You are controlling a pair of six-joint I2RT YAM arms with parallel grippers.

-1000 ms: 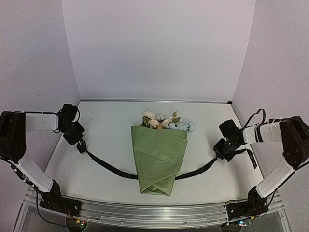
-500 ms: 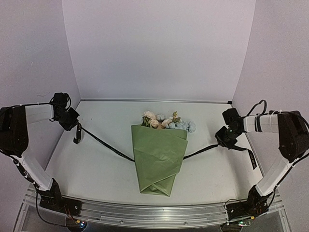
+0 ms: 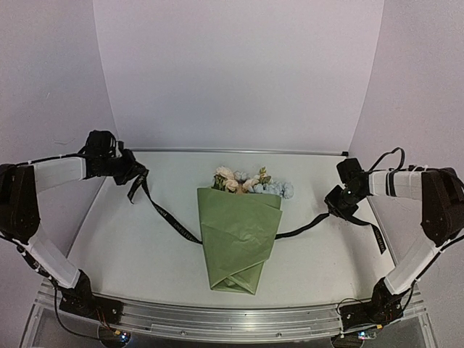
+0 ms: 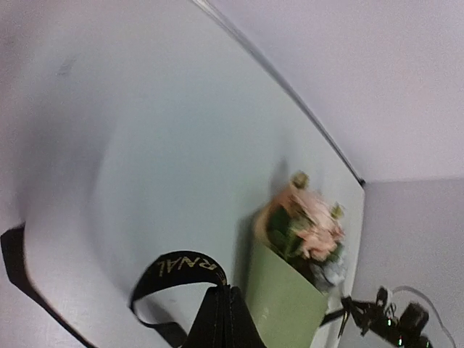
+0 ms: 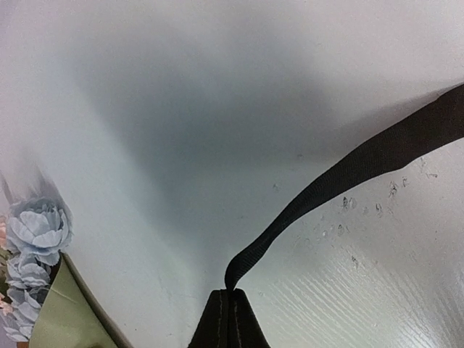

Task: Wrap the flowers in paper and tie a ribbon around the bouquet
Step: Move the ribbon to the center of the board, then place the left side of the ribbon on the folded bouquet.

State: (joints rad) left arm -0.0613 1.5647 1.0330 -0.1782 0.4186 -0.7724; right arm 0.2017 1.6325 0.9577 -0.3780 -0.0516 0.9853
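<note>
Lying near the middle of the white tabletop [image 3: 145, 261], the bouquet [image 3: 239, 239], a creased olive-green paper cone, points its narrow folded end toward my bases and its wide mouth toward the back wall. The flowers [image 3: 250, 181] spill out of that wide end, cream-peach blooms on the left and pale blue clustered ones on the right, with bits of green leaf between. The long, narrow black ribbon [image 3: 170, 223] with small light lettering meets the cone's left edge about midway along it and shows again at the right edge. The stretch between is hidden by the cone. From each side it slants up off the table in a fairly straight line to one of my grippers.

My left gripper [image 3: 136, 174] hangs above the far left part of the table, its fingers pinched together on the ribbon. In my left wrist view the band curls into a small loop just ahead of the closed fingertips, with its letters showing. A short end dangles below the gripper. My right gripper [image 3: 339, 203] sits near the table's right edge, roughly level with the cone's mouth. It is likewise clamped on the ribbon, whose loose tail trails along the table toward the near right. Plain pale lilac walls [image 3: 232, 72] enclose the table on three sides.
</note>
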